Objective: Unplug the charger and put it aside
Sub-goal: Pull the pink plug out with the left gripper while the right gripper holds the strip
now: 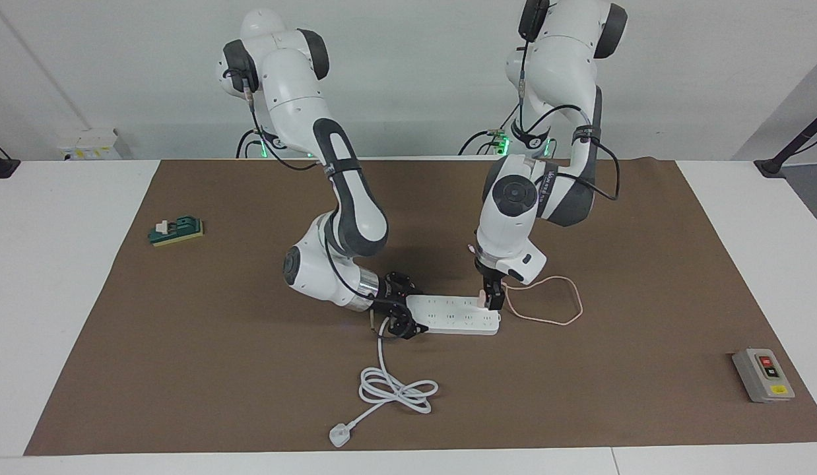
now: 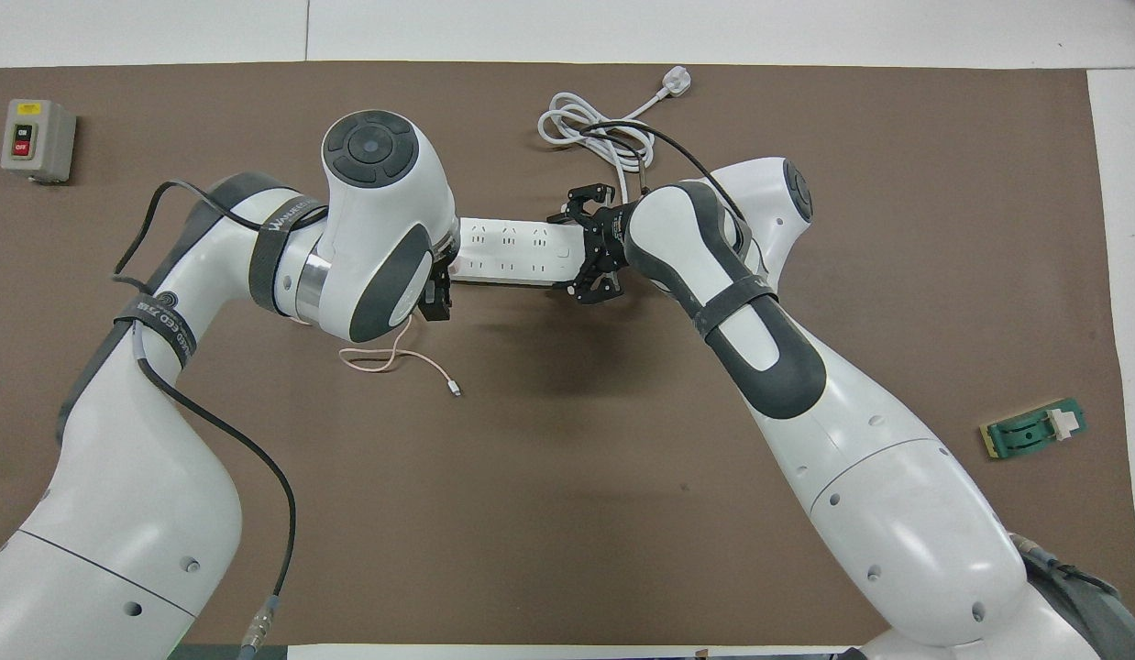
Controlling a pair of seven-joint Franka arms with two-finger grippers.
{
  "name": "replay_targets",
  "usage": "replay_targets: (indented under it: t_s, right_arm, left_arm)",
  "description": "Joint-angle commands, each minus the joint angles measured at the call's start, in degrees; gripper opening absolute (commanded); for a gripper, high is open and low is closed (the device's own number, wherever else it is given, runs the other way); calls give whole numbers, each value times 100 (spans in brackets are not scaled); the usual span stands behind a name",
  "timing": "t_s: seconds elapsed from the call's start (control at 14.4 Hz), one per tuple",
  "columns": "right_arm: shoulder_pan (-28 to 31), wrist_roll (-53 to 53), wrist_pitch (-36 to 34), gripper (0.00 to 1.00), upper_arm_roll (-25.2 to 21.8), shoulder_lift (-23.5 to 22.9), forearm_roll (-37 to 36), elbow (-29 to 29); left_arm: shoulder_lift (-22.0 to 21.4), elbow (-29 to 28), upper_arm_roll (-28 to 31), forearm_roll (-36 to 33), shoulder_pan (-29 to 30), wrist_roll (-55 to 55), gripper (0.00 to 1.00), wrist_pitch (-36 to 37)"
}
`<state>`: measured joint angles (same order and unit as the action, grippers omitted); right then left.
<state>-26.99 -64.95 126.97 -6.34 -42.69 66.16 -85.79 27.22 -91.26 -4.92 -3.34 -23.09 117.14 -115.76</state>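
The pale pink charger (image 1: 481,294) stands at the left-arm end of the white power strip (image 1: 455,320). My left gripper (image 1: 491,302) points straight down and is open at the charger. I cannot tell whether its prongs are out of the socket. The thin pink cable (image 1: 560,321) loops over the brown mat beside the strip. In the overhead view the left wrist hides the charger, and only the cable's end (image 2: 384,362) shows. My right gripper (image 1: 403,315) lies low on the mat, clasping the strip's other end (image 2: 512,249), where the thick white cord leaves it.
The strip's white cord (image 1: 395,389) coils on the mat farther from the robots and ends in a plug (image 1: 339,435). A grey switch box (image 1: 763,375) sits toward the left arm's end. A green block (image 1: 176,231) lies toward the right arm's end.
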Motion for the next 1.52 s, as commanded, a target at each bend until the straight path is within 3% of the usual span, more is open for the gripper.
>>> replay_targets:
  t_s: [0.0, 0.83, 0.9, 0.97, 1.04, 1.18, 1.45]
  right_arm:
    - [19, 299, 83, 0, 54, -117, 178, 18]
    - [1, 361, 135, 0, 45, -117, 292, -26]
    - [1, 369, 135, 0, 45, -117, 292, -26]
    - [1, 378, 135, 0, 45, -126, 292, -26]
    - [1, 404, 144, 0, 45, -117, 292, -26]
    - [1, 405, 144, 0, 45, -117, 292, -26]
    - [1, 413, 135, 0, 45, -117, 292, -26]
  left_arm:
    - [-129, -234, 78, -123, -73, 63, 100, -245]
    - [-67, -445, 70, -237, -64, 28, 100, -606]
    - [-59, -436, 78, -237, -64, 19, 96, -606]
    - [-59, -436, 78, -237, -72, 19, 86, -614]
    - [-59, -436, 78, -263, -73, 10, 69, -615]
    - [-50, -419, 70, -439, -90, 19, 0, -588]
    - [-50, -393, 78, -492, -125, 28, 0, -588]
